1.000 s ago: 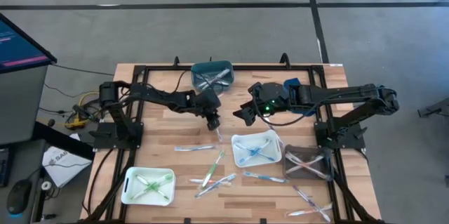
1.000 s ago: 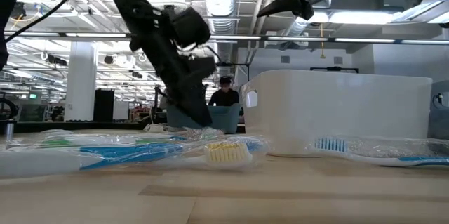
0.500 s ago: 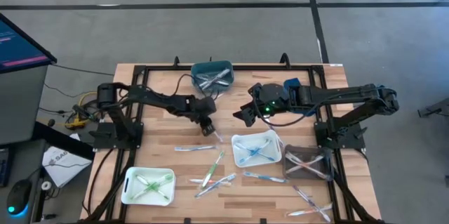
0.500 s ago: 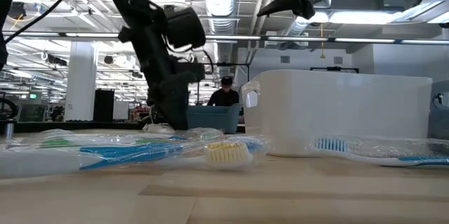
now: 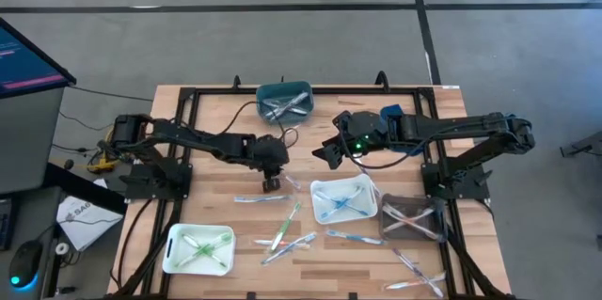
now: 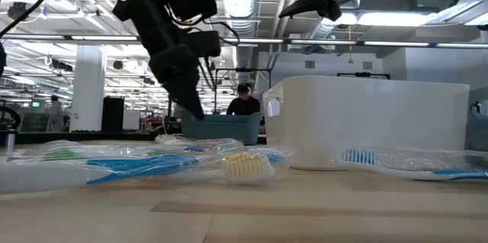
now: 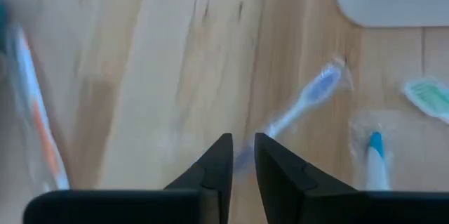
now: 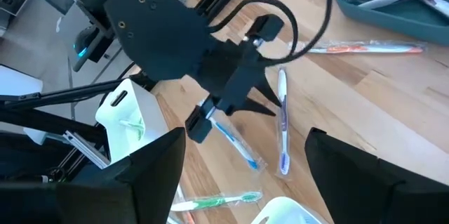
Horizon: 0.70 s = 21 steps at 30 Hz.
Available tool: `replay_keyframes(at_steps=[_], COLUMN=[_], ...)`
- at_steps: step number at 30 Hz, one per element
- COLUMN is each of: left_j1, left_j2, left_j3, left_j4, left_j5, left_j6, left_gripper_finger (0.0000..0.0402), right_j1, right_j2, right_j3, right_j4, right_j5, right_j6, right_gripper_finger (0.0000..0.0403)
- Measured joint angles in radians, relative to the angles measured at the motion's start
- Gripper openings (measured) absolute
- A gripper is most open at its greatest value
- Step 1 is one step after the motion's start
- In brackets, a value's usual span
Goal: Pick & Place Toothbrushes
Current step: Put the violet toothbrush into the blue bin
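I hold the left pincer (image 5: 270, 183) low over the desk (image 5: 216, 173), its fingers nearly together with a narrow gap and nothing between them. A blue-headed toothbrush (image 7: 303, 103) lies on the wood just ahead of it. The right pincer (image 5: 326, 153) hangs wide open and empty above the white tray (image 5: 320, 190). More toothbrushes (image 5: 285, 228) lie scattered across the desk.

table (image 5: 216, 164): wood | on it: trays (image 5: 198, 249), loose toothbrushes (image 5: 287, 226), arm bases
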Motion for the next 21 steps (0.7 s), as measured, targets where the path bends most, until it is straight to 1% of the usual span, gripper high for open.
replay_keyframes(at_steps=[3,6,9,12,15,18,21], left_j1=[0.002,0.001,0.001,-0.003,-0.011,-0.017,-0.017], left_j2=[0.03,0.074,0.103,0.104,0.104,0.104,0.104], left_j3=[0.0,-0.001,-0.001,0.0,0.0,0.0,0.0], left_j4=[0.019,0.018,0.017,0.014,0.013,0.012,0.012], left_j5=[0.056,0.107,0.097,0.094,0.097,0.107,0.108], left_j6=[0.143,0.292,0.323,0.324,0.343,0.345,0.345], left_gripper_finger=[0.0072,0.0104,0.0148,0.0193,0.0229,0.0252,0.0261], right_j1=[0.0,0.001,0.006,0.014,0.022,0.027,0.026], right_j2=[0.0,0.0,0.0,0.0,0.0,0.0,0.0], right_j3=[0.0,0.0,0.0,0.0,0.0,0.0,0.0], right_j4=[0.001,0.002,0.001,0.001,0.001,0.001,0.001], right_j5=[0.0,0.0,0.0,0.0,0.0,0.0,0.0], right_j6=[0.0,0.0,0.005,0.006,0.007,0.007,0.007], right_gripper_finger=[0.0285,0.0285,0.0285,0.0285,0.0286,0.0286,0.0286])
